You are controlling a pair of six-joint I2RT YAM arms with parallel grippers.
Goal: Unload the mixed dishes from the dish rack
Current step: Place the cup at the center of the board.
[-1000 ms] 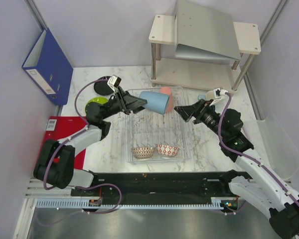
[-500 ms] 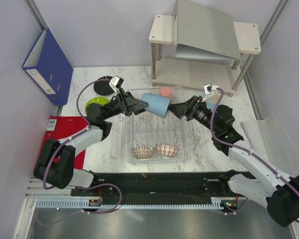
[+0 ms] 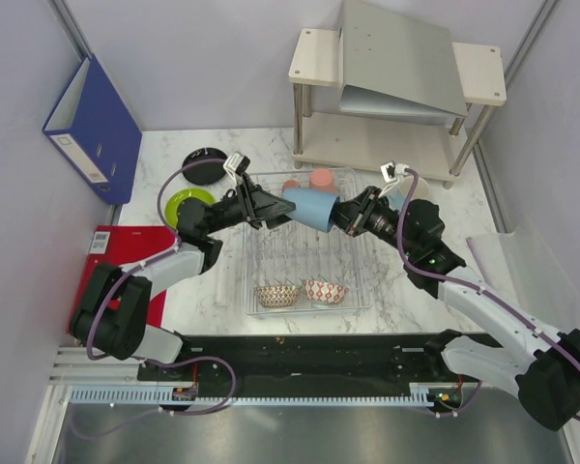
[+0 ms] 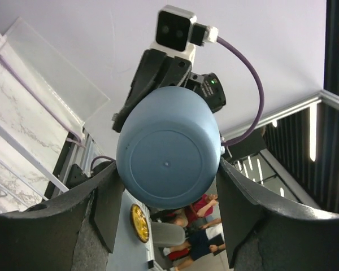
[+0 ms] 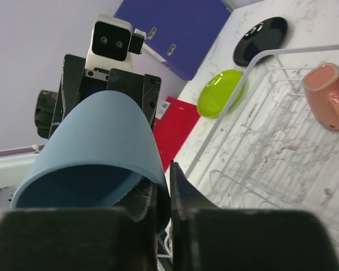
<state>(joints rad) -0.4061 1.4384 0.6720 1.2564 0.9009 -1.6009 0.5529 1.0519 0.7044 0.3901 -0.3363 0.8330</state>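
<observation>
Sideways light-blue cup [image 3: 307, 205] — mouth seemingly faces right.

A white marble-patterned desk [image 3: 266, 145] sits in a booth of plain pale lilac walls [image 3: 203, 58], with slim metal posts [image 3: 72, 29] at the back corners. At the back right of the desk stands a beige two-tier shelf [image 3: 314, 58], a grey board [image 3: 396, 48] lying tilted across its top. A blue binder [image 3: 97, 116] leans against the left wall, and a red folder [image 3: 116, 246] lies flat at the desk's left edge. A clear plastic bin [image 3: 532, 280] sits off to the right. The left wrist view catches bright ceiling light strips [image 4: 313, 132] beyond the booth.
</observation>
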